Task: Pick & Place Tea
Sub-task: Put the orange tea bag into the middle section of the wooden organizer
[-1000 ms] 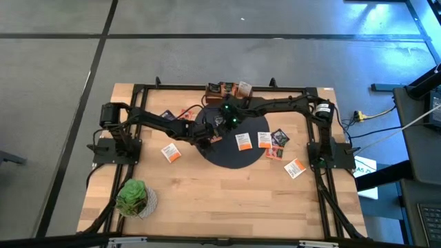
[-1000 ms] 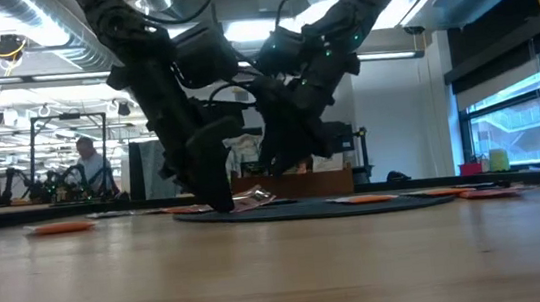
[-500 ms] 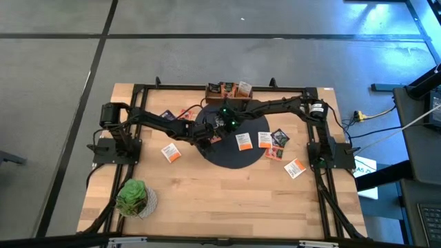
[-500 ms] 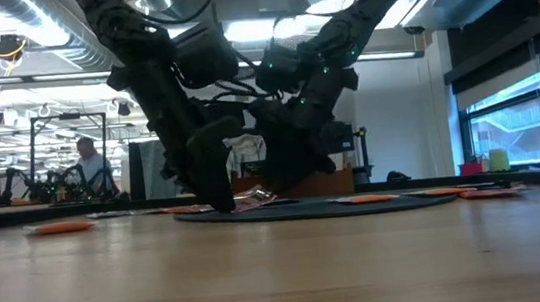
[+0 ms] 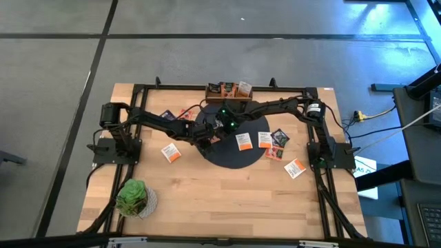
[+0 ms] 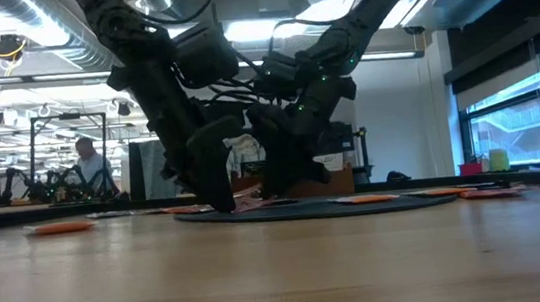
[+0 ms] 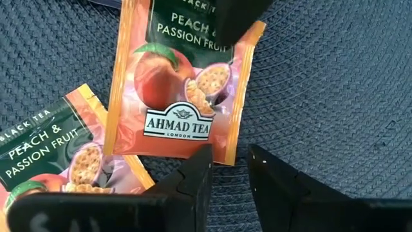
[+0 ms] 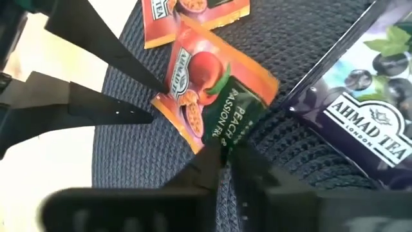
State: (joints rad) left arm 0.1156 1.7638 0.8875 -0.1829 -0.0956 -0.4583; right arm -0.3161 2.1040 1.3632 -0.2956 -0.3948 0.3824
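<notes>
Light wood table (image 5: 227, 200) carries a black round mat (image 5: 234, 153) directly under both grippers. Orange tea packets lie on bare wood: one (image 5: 170, 153) left of the left gripper, one (image 5: 295, 168) well right of the mat. Green plant (image 5: 133, 197) sits at the near-left corner.

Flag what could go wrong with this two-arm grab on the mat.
1. The right end effector pinches only the edge of the peach packet; it may slip out on lifting.
2. The left end effector sits at the opposite edge of the same packet, so the arms could collide or tug against each other.
3. A second peach packet lies against it and the purple packet is close; either may get dragged across the mat.
</notes>
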